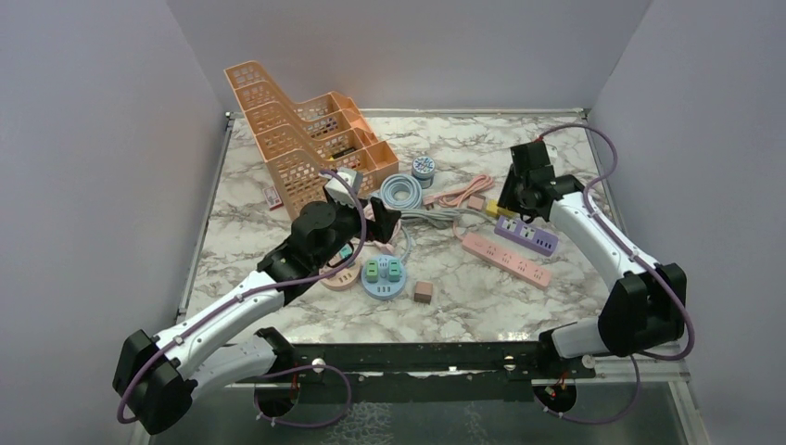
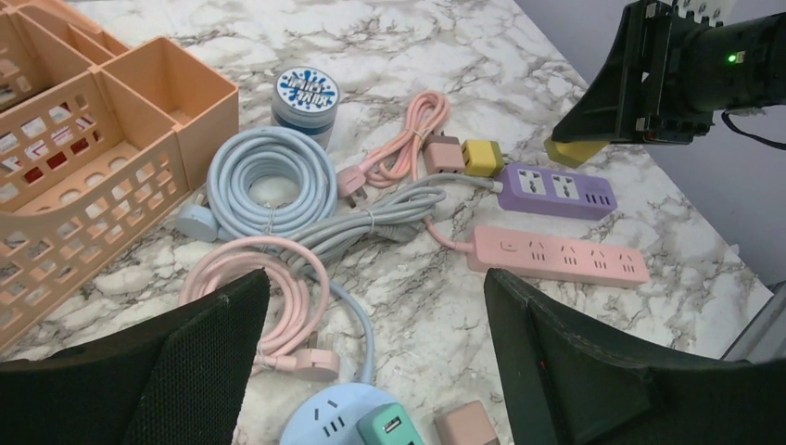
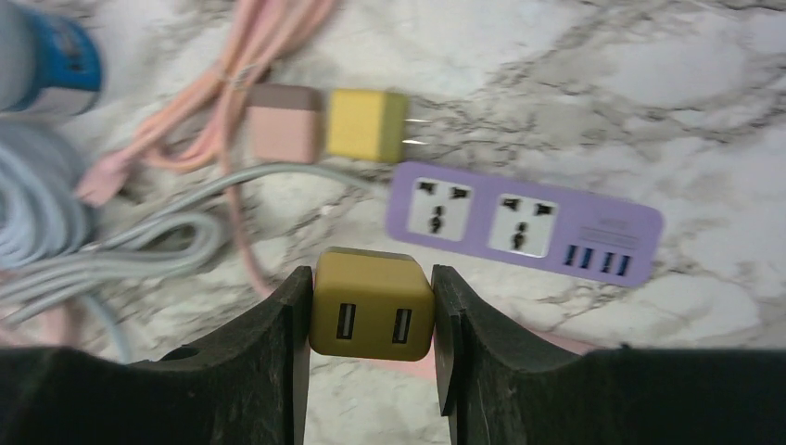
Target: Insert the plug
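The tabletop (image 1: 491, 311) looks like polished marble (slightly glossy). The purple power strip (image 3: 525, 218) is smooth plastic; the yellow charger (image 3: 373, 306) looks matt plastic.

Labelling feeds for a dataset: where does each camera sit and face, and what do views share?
Top external: above and behind the bases, looking down on the table; left arm and right arm show.
Left wrist: faces across cables toward the purple power strip; open jaws at bottom.
Right wrist: looks down at that strip; jaws shut on a yellow charger.
Shared: the strip, in all three.
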You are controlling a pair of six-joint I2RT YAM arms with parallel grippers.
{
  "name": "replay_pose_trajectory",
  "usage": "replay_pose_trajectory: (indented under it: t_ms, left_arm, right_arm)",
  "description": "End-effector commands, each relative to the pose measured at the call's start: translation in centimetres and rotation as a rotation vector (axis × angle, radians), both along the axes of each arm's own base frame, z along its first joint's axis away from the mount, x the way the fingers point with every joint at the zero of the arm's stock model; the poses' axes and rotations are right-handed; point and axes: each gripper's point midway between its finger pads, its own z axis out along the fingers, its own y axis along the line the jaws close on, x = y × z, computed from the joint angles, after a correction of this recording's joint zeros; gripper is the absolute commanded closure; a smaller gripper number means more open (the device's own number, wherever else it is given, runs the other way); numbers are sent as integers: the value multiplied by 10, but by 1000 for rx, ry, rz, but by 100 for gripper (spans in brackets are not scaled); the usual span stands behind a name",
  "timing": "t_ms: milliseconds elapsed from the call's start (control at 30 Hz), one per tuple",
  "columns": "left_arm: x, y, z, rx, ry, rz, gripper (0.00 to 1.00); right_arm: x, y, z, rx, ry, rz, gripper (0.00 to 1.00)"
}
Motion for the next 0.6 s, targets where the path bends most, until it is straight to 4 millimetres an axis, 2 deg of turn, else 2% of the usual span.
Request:
replay_pose_trajectory:
  t_ms: [0,100,300,433,567]
  left_arm:
    - [-6,13,-20,70,101,38,11]
    - [-8,14,-20,42,84,39,9]
    - [1,4,-13,29,71,30,8]
    - [5,-8,-6,46,71,-12,8]
    - [10,-10,-1,57,62,-6,9]
  right_arm:
    - [3,-46,-23,-158,33,-123,85]
    - [3,-60,-38,-168,67,-164,85]
    - [7,-57,-64,-152,97,-135,86]
    - [16,-51,-65,-126,80,-118,86]
    - [25,-50,-60,-120,51,-121,86]
